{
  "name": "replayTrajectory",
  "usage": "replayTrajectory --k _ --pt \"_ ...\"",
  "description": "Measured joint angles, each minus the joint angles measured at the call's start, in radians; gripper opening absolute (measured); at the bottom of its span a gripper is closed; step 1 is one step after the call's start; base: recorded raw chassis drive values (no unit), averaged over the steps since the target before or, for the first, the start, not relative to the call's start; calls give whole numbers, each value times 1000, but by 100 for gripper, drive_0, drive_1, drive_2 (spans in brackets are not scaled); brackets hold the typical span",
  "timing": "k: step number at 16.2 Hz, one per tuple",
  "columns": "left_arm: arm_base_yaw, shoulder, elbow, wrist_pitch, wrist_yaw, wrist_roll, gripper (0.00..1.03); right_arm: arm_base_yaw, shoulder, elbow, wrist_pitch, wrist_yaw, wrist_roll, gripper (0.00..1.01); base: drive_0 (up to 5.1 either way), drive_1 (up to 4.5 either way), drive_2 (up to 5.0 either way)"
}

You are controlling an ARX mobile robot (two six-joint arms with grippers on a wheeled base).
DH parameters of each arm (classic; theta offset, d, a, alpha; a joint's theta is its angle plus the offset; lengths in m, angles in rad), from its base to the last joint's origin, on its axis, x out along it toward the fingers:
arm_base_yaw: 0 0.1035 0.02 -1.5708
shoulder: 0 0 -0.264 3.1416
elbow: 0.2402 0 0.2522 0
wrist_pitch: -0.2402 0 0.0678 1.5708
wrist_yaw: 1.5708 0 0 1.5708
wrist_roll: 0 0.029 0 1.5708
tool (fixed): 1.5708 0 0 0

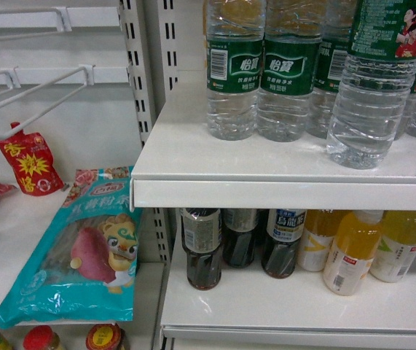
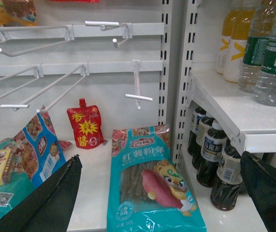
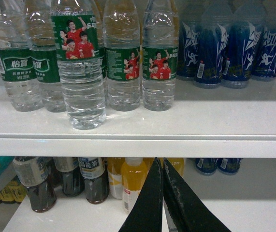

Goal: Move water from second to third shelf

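Clear ribbed plastic water bottle with green label [image 3: 81, 72], filled, upright at the white shelf [image 3: 176, 123] edge. Right gripper [image 3: 162, 193] fingers pressed together, empty; left gripper [image 2: 162, 193] spread wide, empty.

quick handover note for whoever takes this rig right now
Left gripper: open, holding nothing, low by the teal snack bag.
Right gripper: fingers shut together, holding nothing, below the edge of the water shelf.
Water bottle: upright near that shelf's front edge, ahead of its row, ungripped.
Done: nothing visibly moved yet.
Left: grasp the bottle and move it to the third shelf.
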Motion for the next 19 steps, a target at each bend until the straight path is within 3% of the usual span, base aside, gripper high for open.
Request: replayTrajectory --k 6,12,17,18,19 --pt "0 0 0 0 0 0 98 0 0 0 -3 0 0 2 0 0 0" --pt "0 0 0 0 0 0 98 0 0 0 -3 0 0 27 0 0 0" --pt "0 0 0 0 0 0 98 0 0 0 -3 0 0 92 0 0 0" --pt "0 0 0 0 0 0 98 0 0 0 -3 0 0 100 0 0 0" --pt "0 0 0 0 0 0 98 0 0 0 -3 0 0 97 0 0 0"
